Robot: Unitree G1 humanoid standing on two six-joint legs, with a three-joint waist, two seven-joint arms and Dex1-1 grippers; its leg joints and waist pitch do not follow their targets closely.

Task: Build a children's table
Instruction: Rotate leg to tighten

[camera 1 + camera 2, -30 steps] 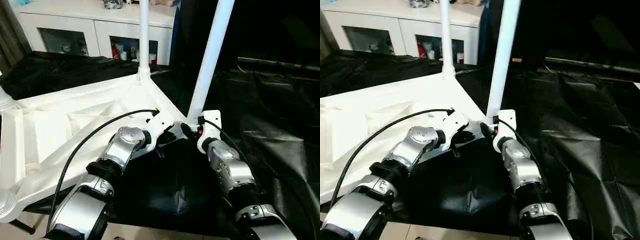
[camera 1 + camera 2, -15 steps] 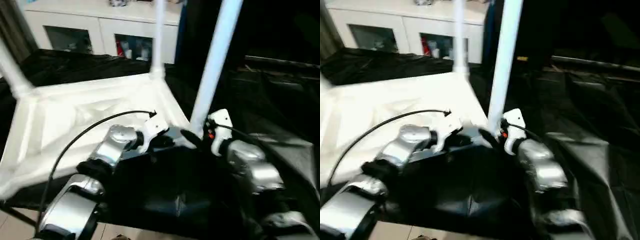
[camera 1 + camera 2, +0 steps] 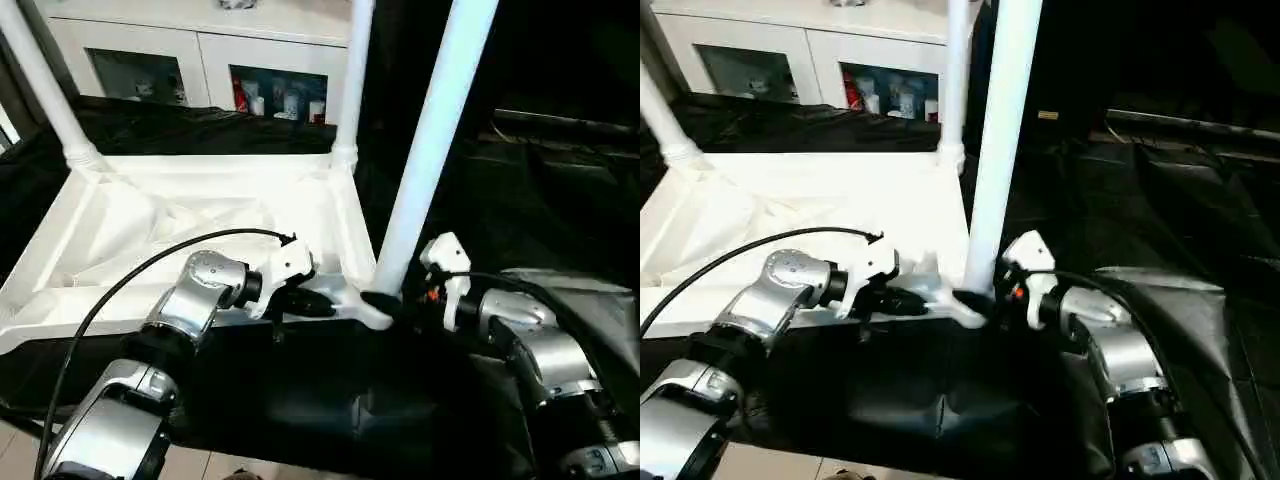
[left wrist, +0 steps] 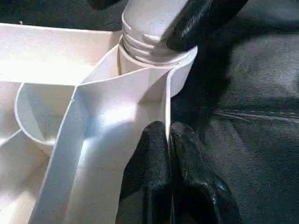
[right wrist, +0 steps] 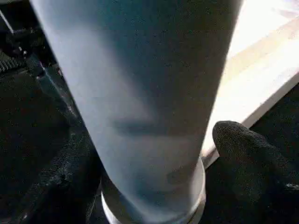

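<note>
The children's table lies upside down on black sheeting, its ribbed white top [image 3: 200,200] facing up. Three white legs stand in corner sockets: the far left leg [image 3: 40,80], the far right leg [image 3: 352,80] and the near right leg [image 3: 430,150]. My left gripper [image 3: 320,303] is shut on the top's near rim [image 4: 154,93], just beside the near right socket. My right gripper [image 3: 390,297] is open, its black fingers [image 5: 247,154] standing on either side of the base of the near right leg [image 5: 140,93].
A white cabinet [image 3: 200,40] with glass doors stands behind the table. Crumpled black sheeting [image 3: 560,200] covers the surface to the right and in front. A strip of pale floor [image 3: 20,450] shows at the near left.
The table has turned, bringing the far left leg into sight. My right gripper's jaws have widened around the near right leg. The left gripper still holds the rim.
</note>
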